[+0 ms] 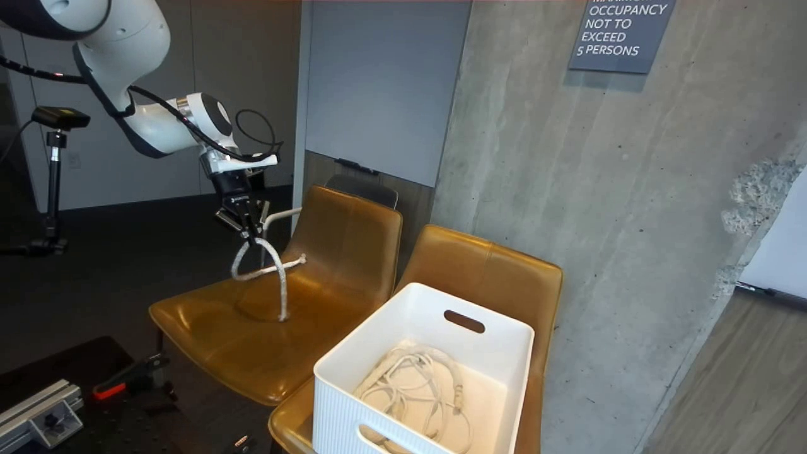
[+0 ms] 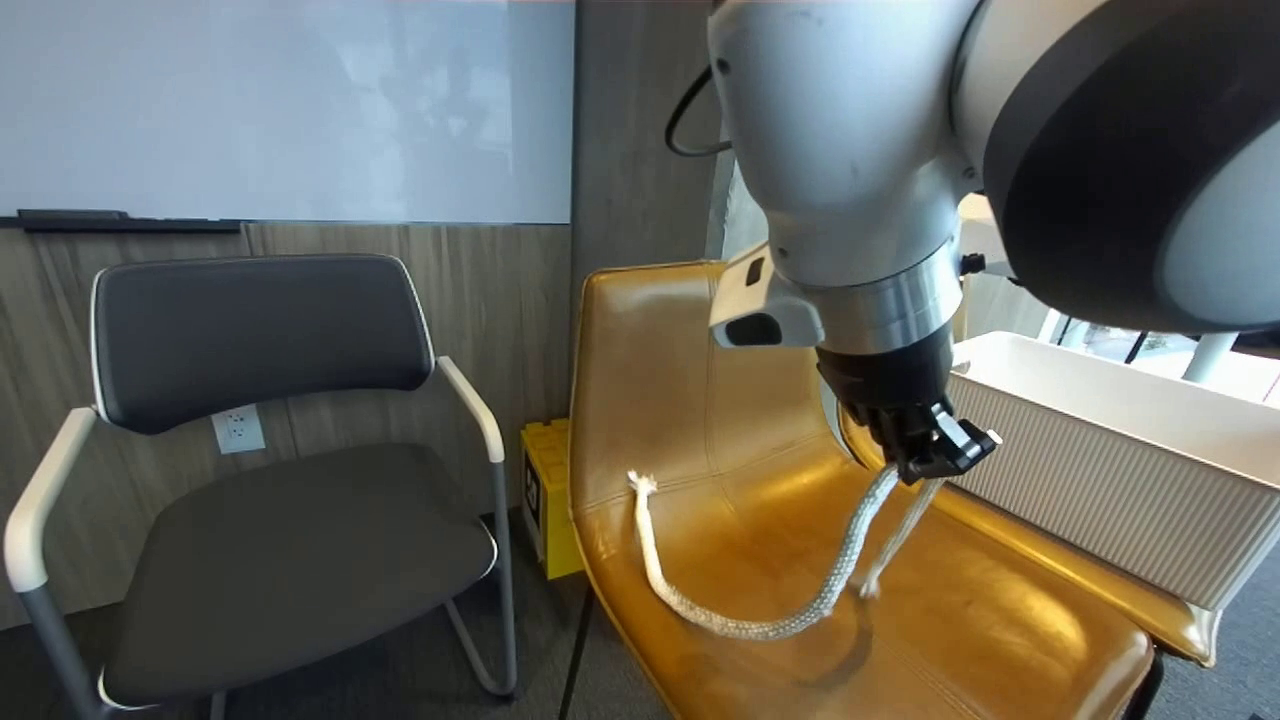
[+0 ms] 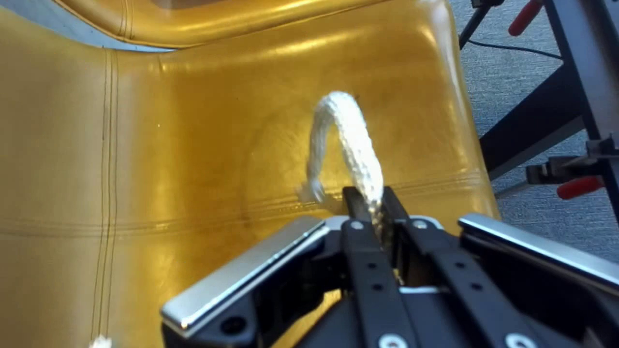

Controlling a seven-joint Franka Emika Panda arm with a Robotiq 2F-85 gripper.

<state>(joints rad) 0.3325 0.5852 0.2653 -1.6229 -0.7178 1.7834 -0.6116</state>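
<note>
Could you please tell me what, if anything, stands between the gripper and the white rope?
Nothing visible does: in the wrist view, the gripper is closed directly on the white rope. The brown chair lies beneath them, not between.

In an exterior view the light is uneven: the floor [image 1: 164, 252] is almost black, while the concrete wall [image 1: 536, 164] receives moderate light, and the white box [image 1: 340, 407] is pale and bright inside. In an exterior view the whiteboard [image 2: 300, 110] carries cloudy reflections, and behind the white box, at the right, the picture is washed out. The brown seat [image 2: 760, 545] shows strong glare, with a soft shadow under the rope [image 2: 742, 628]. In the wrist view the rope is nearly overexposed, and its free end is blurred.
</note>
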